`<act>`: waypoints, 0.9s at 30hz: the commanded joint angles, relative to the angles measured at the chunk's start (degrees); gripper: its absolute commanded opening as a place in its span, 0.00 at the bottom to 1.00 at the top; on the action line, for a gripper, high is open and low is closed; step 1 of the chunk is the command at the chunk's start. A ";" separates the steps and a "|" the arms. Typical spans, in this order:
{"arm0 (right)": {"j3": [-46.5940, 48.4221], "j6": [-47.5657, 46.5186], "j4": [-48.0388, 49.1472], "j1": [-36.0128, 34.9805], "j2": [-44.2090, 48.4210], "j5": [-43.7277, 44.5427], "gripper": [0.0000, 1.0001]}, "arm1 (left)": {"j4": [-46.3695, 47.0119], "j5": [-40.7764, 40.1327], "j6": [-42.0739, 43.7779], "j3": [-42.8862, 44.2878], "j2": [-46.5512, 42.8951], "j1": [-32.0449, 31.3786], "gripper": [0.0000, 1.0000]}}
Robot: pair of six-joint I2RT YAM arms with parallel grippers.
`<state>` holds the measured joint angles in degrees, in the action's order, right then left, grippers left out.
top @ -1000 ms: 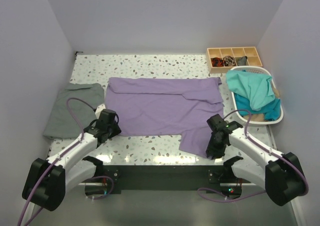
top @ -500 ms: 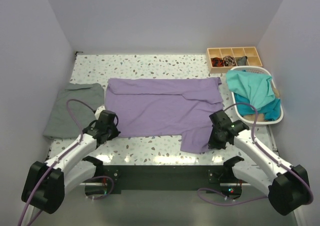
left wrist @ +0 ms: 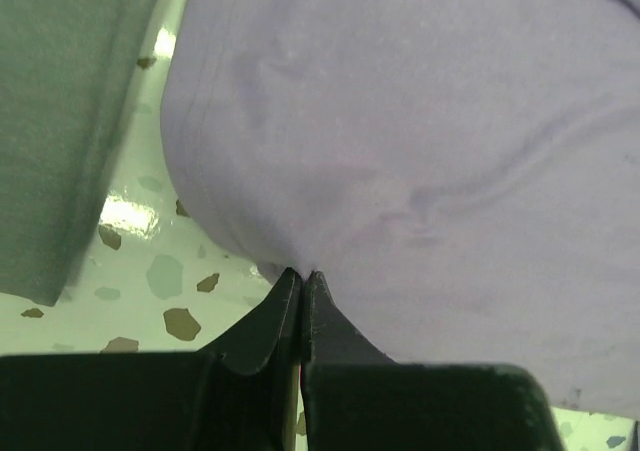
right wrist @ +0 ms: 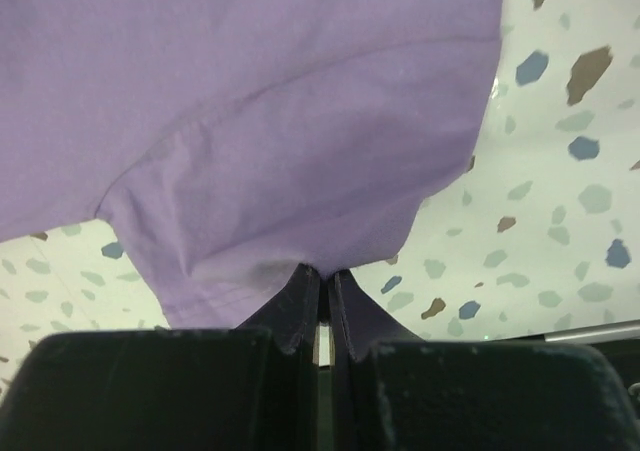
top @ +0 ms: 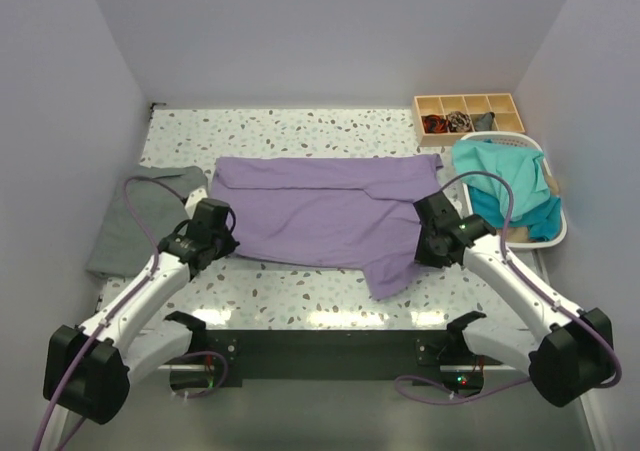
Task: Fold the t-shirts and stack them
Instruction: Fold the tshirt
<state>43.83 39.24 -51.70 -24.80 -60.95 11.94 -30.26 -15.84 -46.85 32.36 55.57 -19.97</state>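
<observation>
The left claw (left wrist: 301,272) and right claw (right wrist: 322,269) each pinched the near hem of the purple shirt (top: 320,206), probably best carried level and taut toward its far edge.

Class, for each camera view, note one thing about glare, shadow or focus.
Top external: sharp, bright reflections along the table's near edge. Left wrist: glare patch on the table beside the grey t-shirt. Right wrist: right gripper a dark silhouette.
</observation>
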 commanded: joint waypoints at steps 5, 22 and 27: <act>9.16 -6.10 6.35 -0.25 -6.45 8.97 0.00 | 1.43 -6.75 4.40 6.84 7.17 -0.07 0.11; 19.62 -10.94 14.26 1.15 -20.95 16.36 0.00 | 10.40 -6.49 14.85 18.09 24.75 4.58 0.22; 22.43 -12.08 15.49 3.61 -23.86 15.92 0.00 | 11.80 -4.56 16.26 20.28 28.54 7.74 0.21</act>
<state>62.33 28.73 -39.03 -22.87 -83.46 25.15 -21.89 -21.37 -33.41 49.56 82.28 -14.63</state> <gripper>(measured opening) 0.027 0.218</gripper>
